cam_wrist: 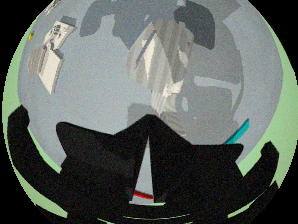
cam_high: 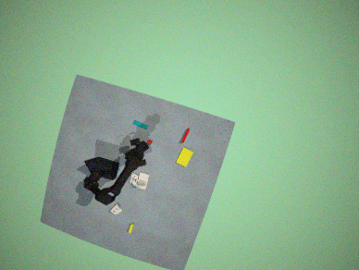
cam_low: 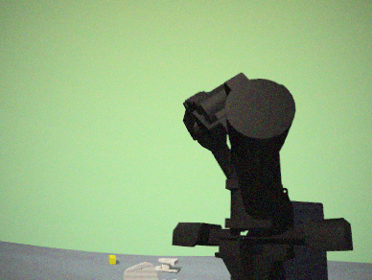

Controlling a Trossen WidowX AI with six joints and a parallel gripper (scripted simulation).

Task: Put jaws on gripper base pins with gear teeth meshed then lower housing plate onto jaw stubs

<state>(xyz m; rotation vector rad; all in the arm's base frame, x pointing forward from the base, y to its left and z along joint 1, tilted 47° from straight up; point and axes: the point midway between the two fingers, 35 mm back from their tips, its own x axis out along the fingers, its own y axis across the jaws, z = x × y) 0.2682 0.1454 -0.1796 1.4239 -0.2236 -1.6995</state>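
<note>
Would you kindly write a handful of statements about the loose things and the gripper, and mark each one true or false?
1. The gripper is shut with nothing in it. True.
2. The teal bar stands upright on the yellow block. False: it lies on the grey surface, well apart from that block.
3. The long red bar lies near the large yellow block without touching it. True.
4. The small yellow piece touches the large yellow block. False: they lie far apart, near different edges of the grey surface.
</note>
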